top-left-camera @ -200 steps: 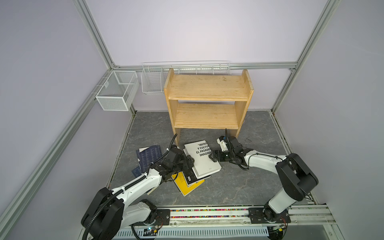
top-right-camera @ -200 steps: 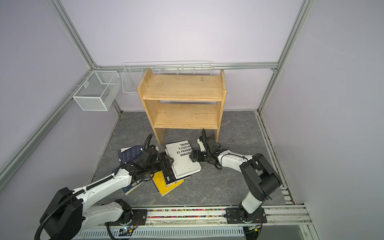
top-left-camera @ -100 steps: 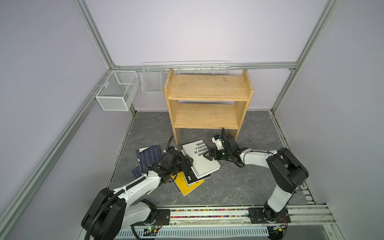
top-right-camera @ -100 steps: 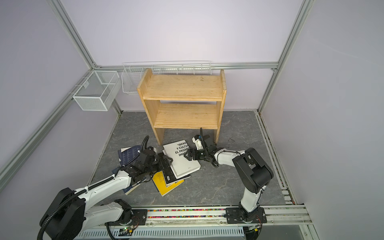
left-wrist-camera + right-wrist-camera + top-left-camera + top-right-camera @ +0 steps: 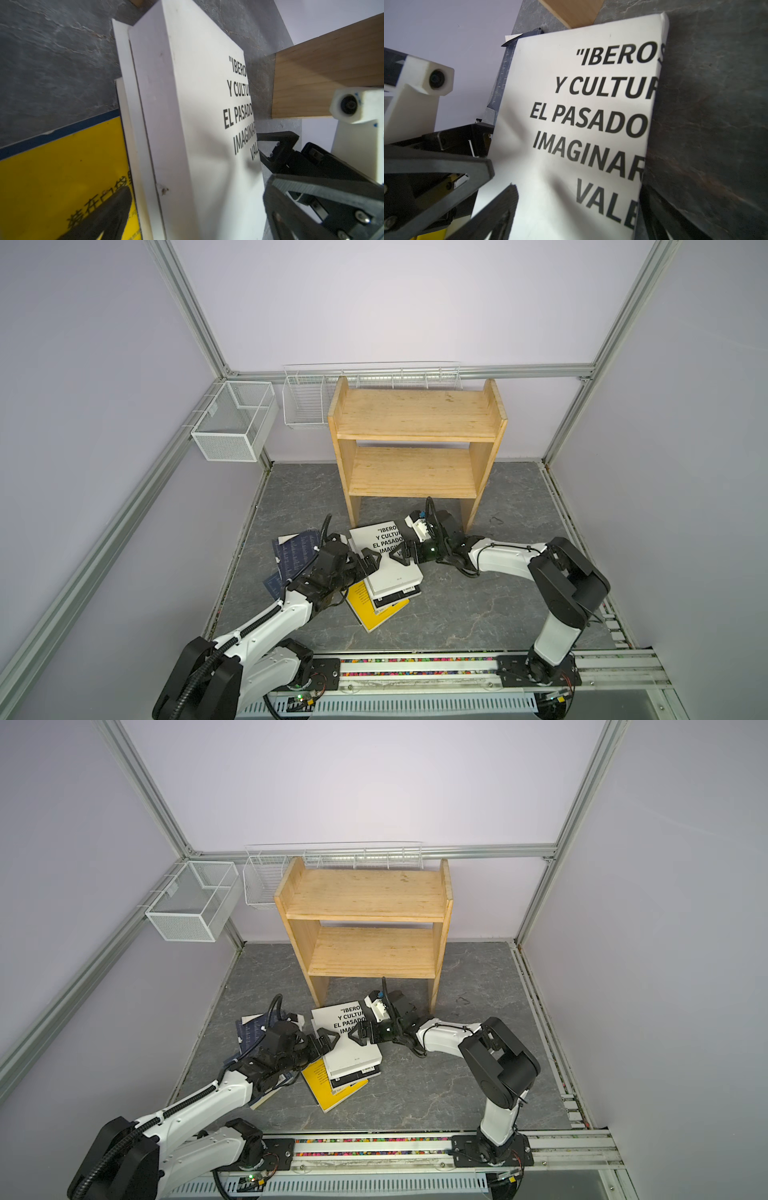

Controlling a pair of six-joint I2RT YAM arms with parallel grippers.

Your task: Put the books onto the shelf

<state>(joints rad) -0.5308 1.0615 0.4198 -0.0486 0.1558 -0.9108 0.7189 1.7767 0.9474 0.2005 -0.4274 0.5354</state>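
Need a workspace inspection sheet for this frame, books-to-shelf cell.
surface: grey floor, books piled in front of the shelf.
job's things: shelf, both tiers bare; white book tops the pile, yellow book lower down, navy books beside.
clutter: nothing seen.
pincers: left pincer and right pincer open, at opposite edges of the white book.
cables: left wrist loop, right wrist loop, conduit along left arm.
surroundings: mesh basket and wire basket look empty; lilac walls.

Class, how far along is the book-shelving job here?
Done: nothing; the pine shelf is bare. In hand: open left hand and open right hand flank the white book. Left: every book, yellow book and navy book included, needs shelving.
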